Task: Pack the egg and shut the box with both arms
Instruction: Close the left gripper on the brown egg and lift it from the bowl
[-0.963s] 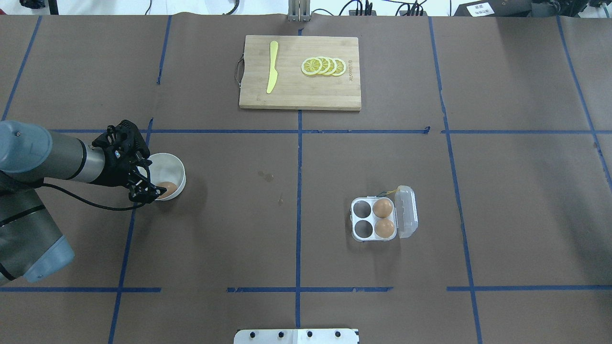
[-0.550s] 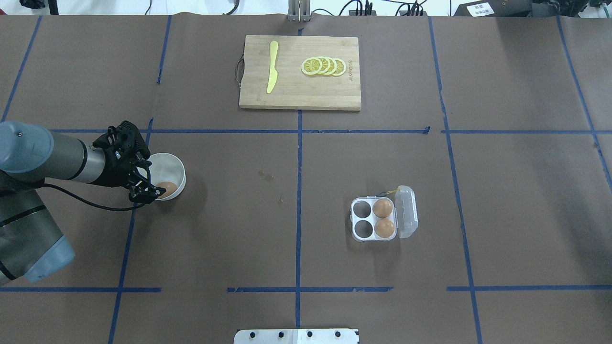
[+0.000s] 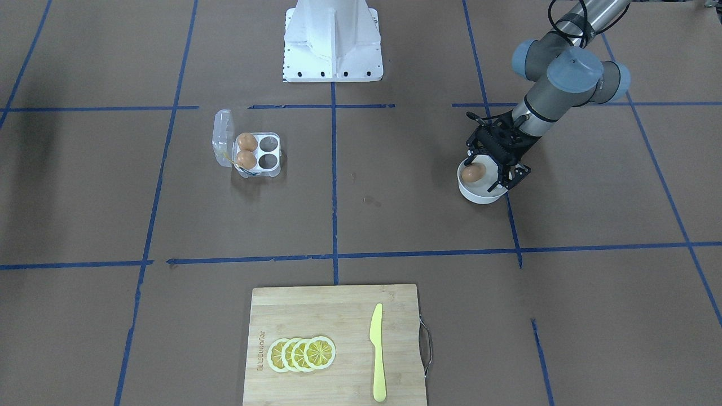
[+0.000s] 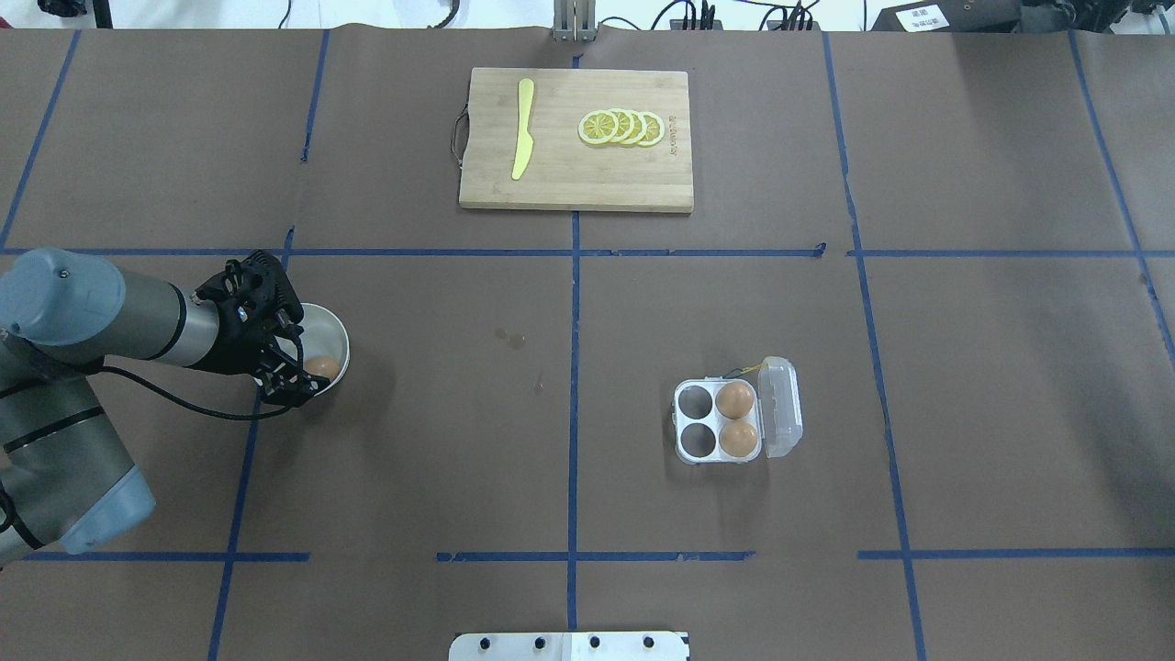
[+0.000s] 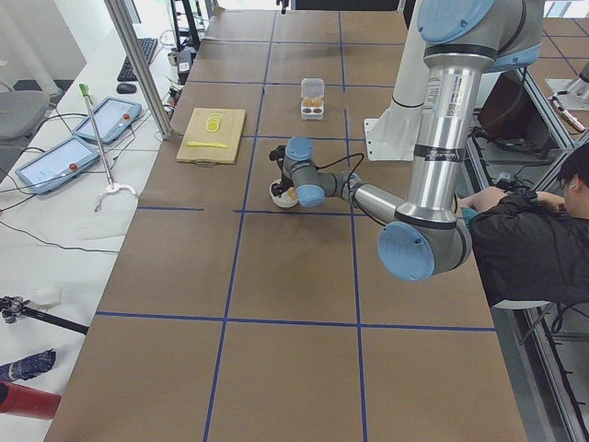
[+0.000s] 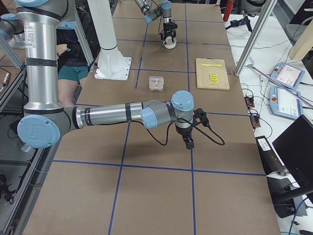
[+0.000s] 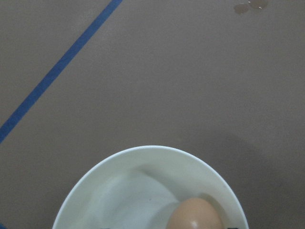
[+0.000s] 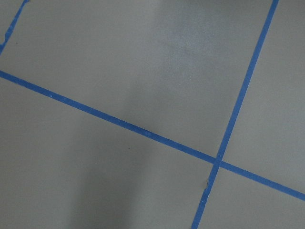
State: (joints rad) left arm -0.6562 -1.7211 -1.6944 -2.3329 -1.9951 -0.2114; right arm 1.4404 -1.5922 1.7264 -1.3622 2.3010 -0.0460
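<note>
A tan egg (image 4: pixel 322 368) lies in the white bowl (image 4: pixel 341 335) at the table's left. My left gripper (image 4: pixel 301 356) is down at the bowl, open, with its fingers either side of this egg (image 3: pixel 473 172); I cannot tell whether they touch it. The left wrist view shows the egg (image 7: pixel 195 214) inside the bowl's rim (image 7: pixel 143 149). The clear box (image 4: pixel 699 422) stands right of centre, lid (image 4: pixel 783 408) open, with two eggs (image 4: pixel 734 400) in its right cells and two cells empty. My right gripper (image 6: pixel 189 143) hangs over bare table; it is open.
A wooden cutting board (image 4: pixel 560 184) with a yellow knife (image 4: pixel 522 128) and lemon slices (image 4: pixel 622 127) lies at the far middle. Blue tape lines cross the brown table. The white pedestal base (image 3: pixel 333 45) stands at the robot's side. A person (image 5: pixel 534 239) sits beside the table.
My left gripper has shifted slightly right and toward the robot, further over the bowl, and covers more of it. The egg, box and board have not moved.
</note>
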